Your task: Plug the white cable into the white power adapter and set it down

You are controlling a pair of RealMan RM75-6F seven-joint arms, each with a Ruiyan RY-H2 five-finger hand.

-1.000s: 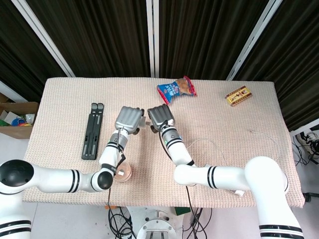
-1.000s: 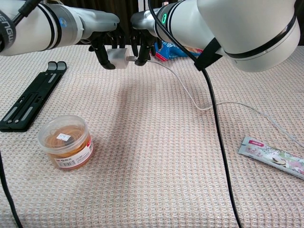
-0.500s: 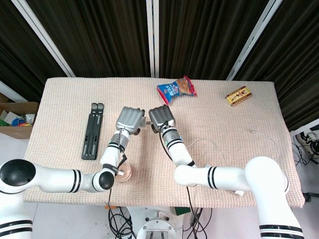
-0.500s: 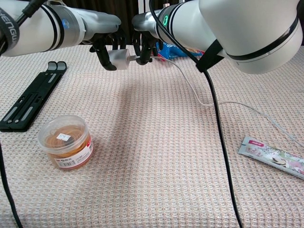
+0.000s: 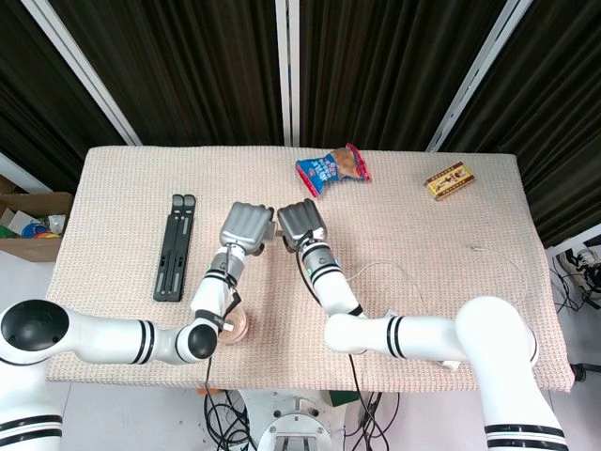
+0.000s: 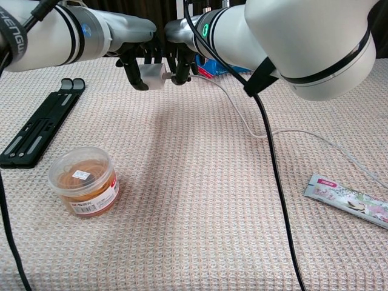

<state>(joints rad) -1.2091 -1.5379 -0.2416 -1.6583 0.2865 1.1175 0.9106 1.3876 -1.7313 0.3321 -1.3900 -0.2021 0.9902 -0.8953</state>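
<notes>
The adapter is a small white cube with rounded edges, held up off the table between the dark fingers of the left hand. Just to its right the right hand pinches the plug end of the cable, and the plug's tip meets the adapter's side; how far it sits in cannot be told. The cable is thin and white, trailing from the plug down onto the table and away to the right of the adapter.

All of this shows only in the chest view. The head view gives just the grey backs of the left hand and right hand, side by side, hiding the adapter; a loop of cable lies to the right of them. The chest view also shows a tub in front of the adapter.
</notes>
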